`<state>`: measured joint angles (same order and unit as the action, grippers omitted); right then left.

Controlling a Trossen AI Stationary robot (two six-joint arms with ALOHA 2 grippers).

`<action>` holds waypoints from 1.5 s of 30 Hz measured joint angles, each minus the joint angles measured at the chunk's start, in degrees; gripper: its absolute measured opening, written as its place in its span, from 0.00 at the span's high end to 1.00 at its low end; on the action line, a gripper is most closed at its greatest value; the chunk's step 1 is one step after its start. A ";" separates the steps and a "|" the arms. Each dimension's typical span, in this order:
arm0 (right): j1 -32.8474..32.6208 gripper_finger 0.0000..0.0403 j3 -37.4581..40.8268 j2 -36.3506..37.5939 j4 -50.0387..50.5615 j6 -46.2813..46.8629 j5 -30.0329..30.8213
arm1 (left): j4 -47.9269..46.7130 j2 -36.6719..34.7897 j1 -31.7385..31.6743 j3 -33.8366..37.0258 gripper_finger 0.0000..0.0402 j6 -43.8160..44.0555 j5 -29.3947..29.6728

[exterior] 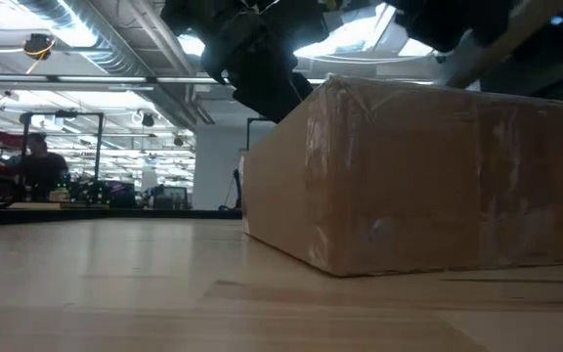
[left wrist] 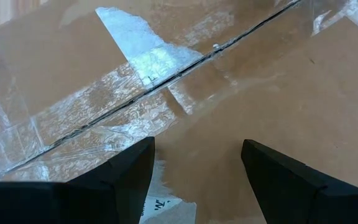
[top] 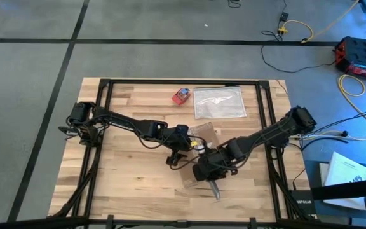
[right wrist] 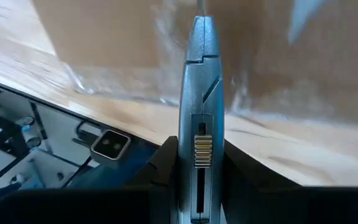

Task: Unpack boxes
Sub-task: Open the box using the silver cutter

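Observation:
The brown cardboard box (exterior: pixel 418 176) rests flat on the wooden table, and my two arms cover most of it in the high view (top: pixel 202 133). Shiny clear tape runs along its top seam (left wrist: pixel 166 81). My left gripper (left wrist: pixel 197 180) is open, its fingers slanting down over the box's top beside that seam; it also shows in the high view (top: pixel 180 149). My right gripper (top: pixel 207 170) is shut on a grey-blue utility knife (right wrist: pixel 201 93), which points at the box's top. My left gripper's fingertips (left wrist: pixel 129 174) stand spread just over the box's top; I cannot tell whether they touch the cardboard. My right gripper pinches the knife's handle (right wrist: pixel 202 155) between its two fingers. The knife lies along the fingers with its front end (right wrist: pixel 201 25) sticking out ahead, toward the box. Whether the tip touches the box cannot be told.
A clear plastic bag (top: pixel 220 102) and a small red-and-blue object (top: pixel 182 95) lie near the table's far edge. A black frame (top: pixel 107 83) runs round the tabletop. Bare wood lies to the left and near sides (top: pixel 119 184).

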<state>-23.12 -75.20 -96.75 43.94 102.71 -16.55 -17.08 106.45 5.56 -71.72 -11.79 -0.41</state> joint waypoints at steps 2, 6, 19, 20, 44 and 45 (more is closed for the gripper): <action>0.67 0.85 0.00 0.00 0.13 -0.82 -0.85 | -0.04 0.00 0.01 0.00 0.42 0.00 0.00; 1.13 0.85 0.00 0.00 -0.08 -1.12 -2.51 | -0.09 0.00 0.00 0.00 0.42 -0.02 0.00; 1.05 0.85 -0.02 -1.60 -0.96 -0.97 -7.57 | -0.04 0.00 0.00 0.04 0.42 -0.07 0.02; 1.05 0.85 -0.02 -1.68 -0.92 -0.99 -7.57 | -0.03 0.00 0.00 0.04 0.42 -0.13 0.01; 1.03 0.85 -1.79 -2.16 3.17 -2.55 -6.01 | 0.00 0.00 -0.02 0.04 0.42 -0.94 -0.02; 1.03 0.85 -1.79 -2.16 3.18 -2.55 -6.03 | 0.00 0.00 -0.02 0.04 0.42 -0.96 0.00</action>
<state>-22.09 -76.99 -98.91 47.12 100.16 -22.58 -17.08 106.45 5.54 -71.68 -12.75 -0.40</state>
